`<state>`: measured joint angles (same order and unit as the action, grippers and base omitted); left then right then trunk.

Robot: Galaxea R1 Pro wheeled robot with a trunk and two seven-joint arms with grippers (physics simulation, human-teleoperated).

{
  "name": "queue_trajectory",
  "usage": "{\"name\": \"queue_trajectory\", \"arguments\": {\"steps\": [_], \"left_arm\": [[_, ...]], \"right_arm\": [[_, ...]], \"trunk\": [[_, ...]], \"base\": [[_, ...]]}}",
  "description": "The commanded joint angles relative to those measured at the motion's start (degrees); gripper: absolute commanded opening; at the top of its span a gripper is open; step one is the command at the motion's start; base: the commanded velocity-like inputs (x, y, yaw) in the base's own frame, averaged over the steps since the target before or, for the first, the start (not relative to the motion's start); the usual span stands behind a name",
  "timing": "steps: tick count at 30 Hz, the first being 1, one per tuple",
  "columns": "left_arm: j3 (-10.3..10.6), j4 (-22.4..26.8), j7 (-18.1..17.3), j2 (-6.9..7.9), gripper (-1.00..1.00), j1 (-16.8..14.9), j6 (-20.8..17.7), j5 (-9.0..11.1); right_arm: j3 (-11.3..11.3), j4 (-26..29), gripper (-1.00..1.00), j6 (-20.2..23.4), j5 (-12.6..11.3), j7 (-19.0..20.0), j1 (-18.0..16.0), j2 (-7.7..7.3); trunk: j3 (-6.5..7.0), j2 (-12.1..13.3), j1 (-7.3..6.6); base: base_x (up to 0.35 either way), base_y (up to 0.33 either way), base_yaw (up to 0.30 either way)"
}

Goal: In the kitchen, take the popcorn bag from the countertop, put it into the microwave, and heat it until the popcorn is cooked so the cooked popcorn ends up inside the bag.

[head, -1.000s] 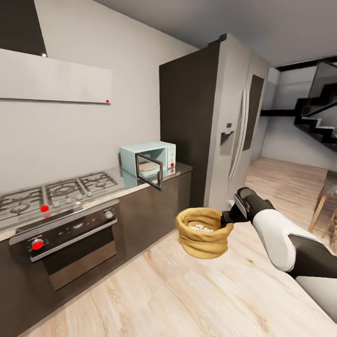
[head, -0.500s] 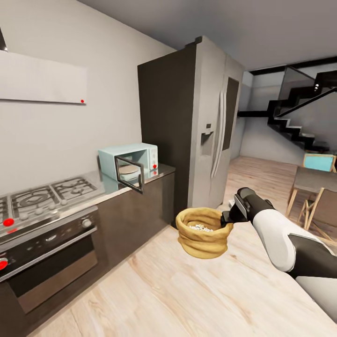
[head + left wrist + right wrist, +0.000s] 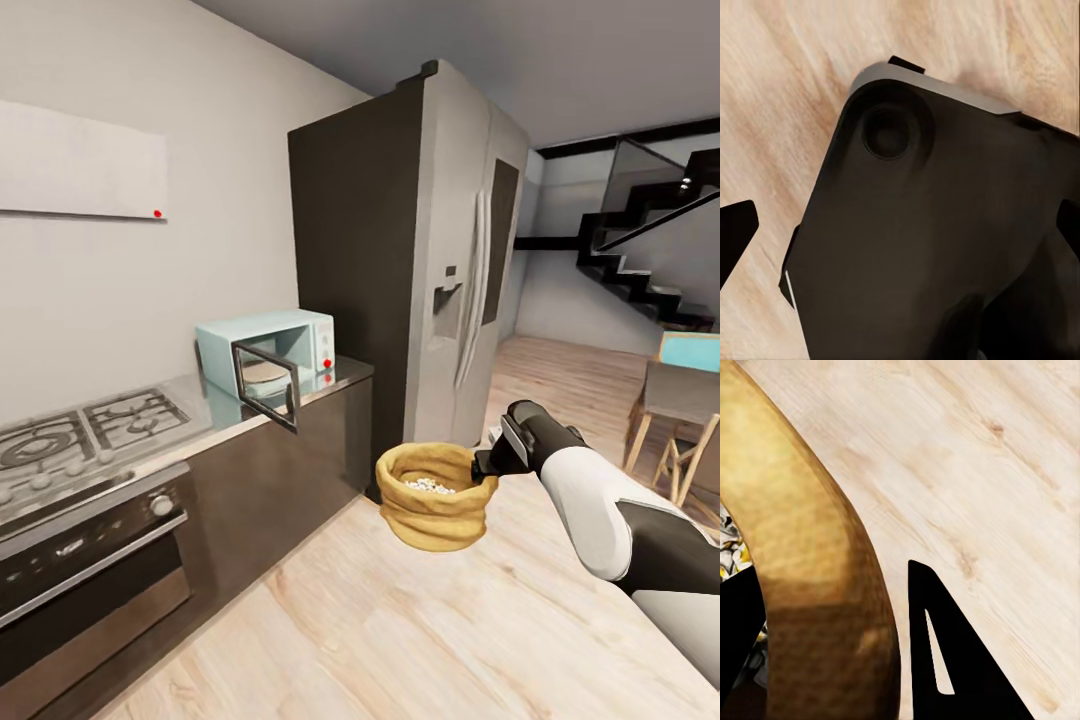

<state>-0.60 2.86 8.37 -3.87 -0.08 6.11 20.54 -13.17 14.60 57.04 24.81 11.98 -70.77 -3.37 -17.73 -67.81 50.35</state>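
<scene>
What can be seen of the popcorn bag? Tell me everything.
The popcorn bag is a squat tan-orange burlap-like sack with a thick rolled rim and wrinkled sides. It is upright, mouth open, with white popcorn inside. The right gripper clamps its rim, holding it in the air above the wooden floor.

The popcorn bag [image 3: 435, 498] looks like coarse matt burlap, the countertop [image 3: 235, 408] glossy reflective steel, the floor [image 3: 420, 630] pale smooth wood, the microwave [image 3: 265, 350] satin enamel.
</scene>
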Motion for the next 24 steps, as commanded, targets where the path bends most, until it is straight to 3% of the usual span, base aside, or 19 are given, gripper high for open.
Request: {"name": "queue_trajectory", "arguments": {"steps": [1,7,24], "left_arm": [[0.0,0.0,0.2,-0.01,1.00,0.0,0.1,0.2],[-0.1,0.0,0.2,0.00,1.00,0.0,0.1,0.2],[-0.2,0.0,0.2,0.03,1.00,0.0,0.1,0.3]], "right_arm": [[-0.4,0.1,-1.00,0.2,0.5,0.4,0.0,-0.12],[-0.4,0.4,-1.00,0.2,0.5,0.4,0.0,-1.12],[-0.3,1.5,-1.00,0.4,0.9,0.8,0.0,-1.49]], "trunk": [[-0.07,0.0,0.03],[-0.07,0.0,0.03],[-0.07,0.0,0.03]], "base": [[0.322,-0.094,0.000],[0.321,-0.133,0.000],[0.317,-0.161,0.000]]}}
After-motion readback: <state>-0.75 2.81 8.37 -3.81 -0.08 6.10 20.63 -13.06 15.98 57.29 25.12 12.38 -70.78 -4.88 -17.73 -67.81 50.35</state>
